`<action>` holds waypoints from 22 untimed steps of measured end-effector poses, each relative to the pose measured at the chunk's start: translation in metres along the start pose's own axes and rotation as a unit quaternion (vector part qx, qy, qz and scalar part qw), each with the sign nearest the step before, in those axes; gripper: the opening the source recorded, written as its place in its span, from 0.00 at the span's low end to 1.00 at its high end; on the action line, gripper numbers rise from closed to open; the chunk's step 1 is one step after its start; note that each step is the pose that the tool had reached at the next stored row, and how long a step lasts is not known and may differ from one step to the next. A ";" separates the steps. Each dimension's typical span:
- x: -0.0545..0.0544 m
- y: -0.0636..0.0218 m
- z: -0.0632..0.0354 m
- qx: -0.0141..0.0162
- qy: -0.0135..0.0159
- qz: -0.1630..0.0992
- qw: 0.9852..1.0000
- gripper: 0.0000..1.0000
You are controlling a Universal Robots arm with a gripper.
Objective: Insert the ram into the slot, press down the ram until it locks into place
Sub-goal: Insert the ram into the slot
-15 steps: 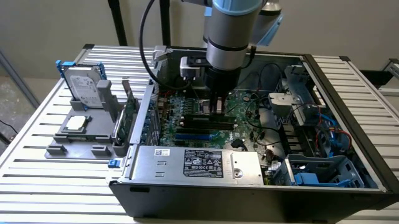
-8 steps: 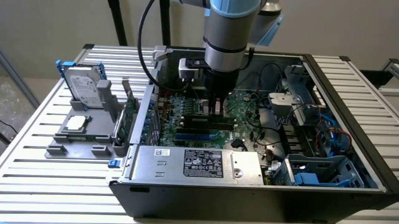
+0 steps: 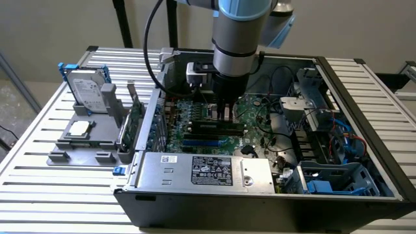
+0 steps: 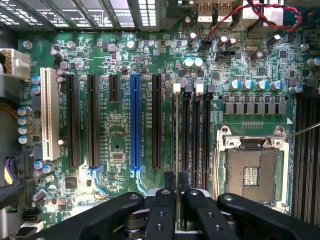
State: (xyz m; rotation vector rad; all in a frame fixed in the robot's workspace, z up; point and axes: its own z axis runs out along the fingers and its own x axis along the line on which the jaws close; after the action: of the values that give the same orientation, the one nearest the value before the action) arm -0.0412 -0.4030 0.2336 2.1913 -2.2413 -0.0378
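Gripper (image 4: pixel 176 177), nearly closed on one ram (image 3: pixel 213 128), upright among four memory slots (image 4: pixel 197 135)

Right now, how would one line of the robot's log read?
gripper: shut on the ram | the ram: on edge at a black slot | lock: cannot tell | site: motherboard in open computer case

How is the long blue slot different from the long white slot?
The long blue plastic slot is narrow; the long white plastic slot looks wider. The blue slot sits between black slots; the white slot ends the row. The blue slot has a pale blue clip at one end; the white slot shows none. Both are empty, lying parallel on the green circuit board.
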 end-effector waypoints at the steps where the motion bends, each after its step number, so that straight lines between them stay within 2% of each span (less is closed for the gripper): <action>1: 0.000 0.0000 0.0003 0.000 0.000 0.000 1.000 0.13; 6: 0.000 -0.0001 0.0018 0.002 0.000 -0.001 1.000 0.13; 22: -0.001 0.0001 0.0049 0.004 0.000 0.000 1.000 0.13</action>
State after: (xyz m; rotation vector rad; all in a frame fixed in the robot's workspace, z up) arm -0.0414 -0.4019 0.2287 2.1962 -2.2445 -0.0292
